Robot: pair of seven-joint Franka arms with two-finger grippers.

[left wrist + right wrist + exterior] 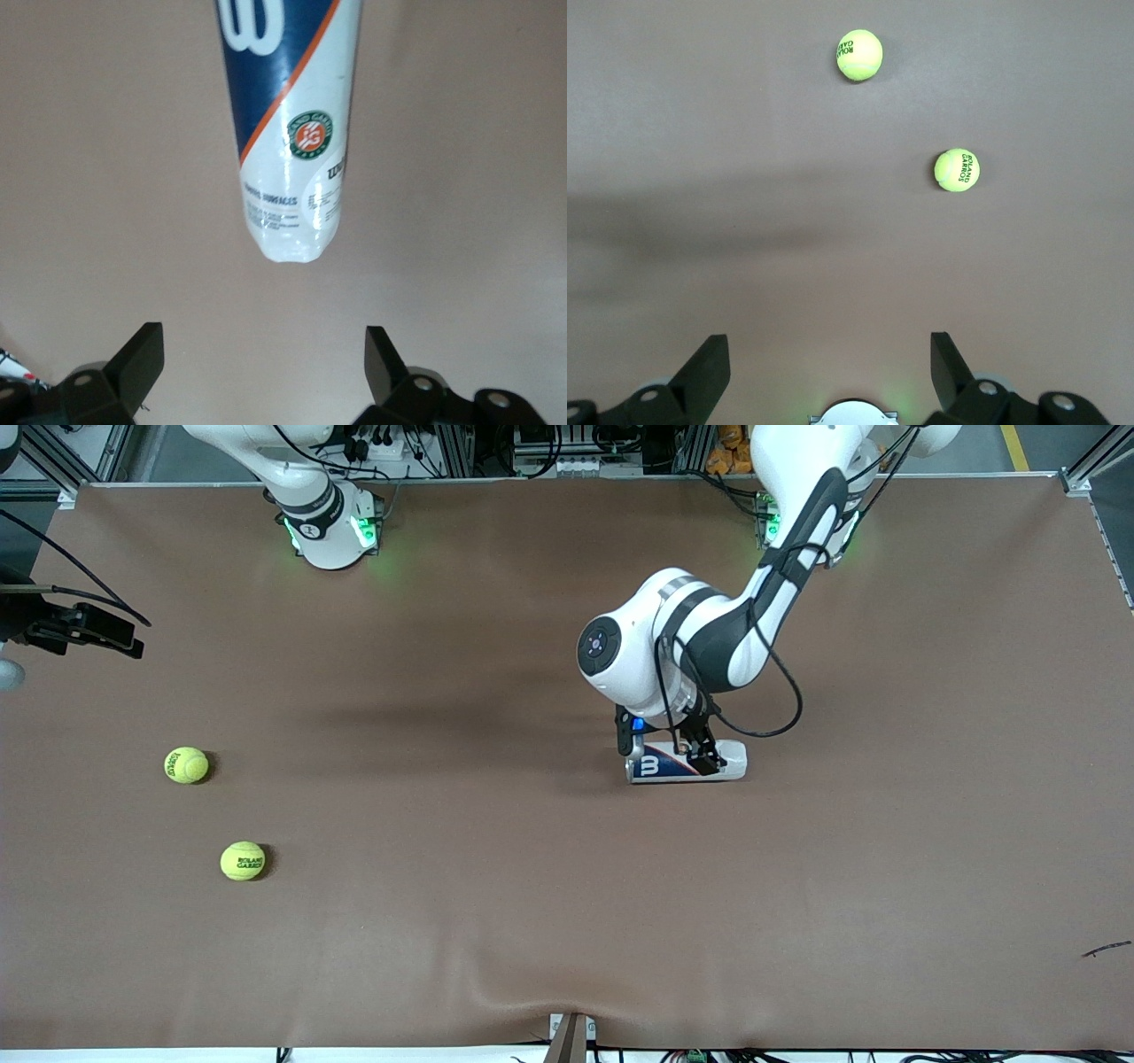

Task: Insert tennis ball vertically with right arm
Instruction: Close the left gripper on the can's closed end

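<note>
Tennis balls (186, 765) (243, 861) lie untouched, well apart from the toppled can (687, 762); left gripper (669, 748) spread wide, seemingly above it; right gripper (830, 367) wide, empty.

Glossy plastic can (687, 762), fuzzy felt balls (186, 765), matt brown tablecloth (496, 886)

Ball can (292, 124) beyond open left pincer (264, 363)
</note>
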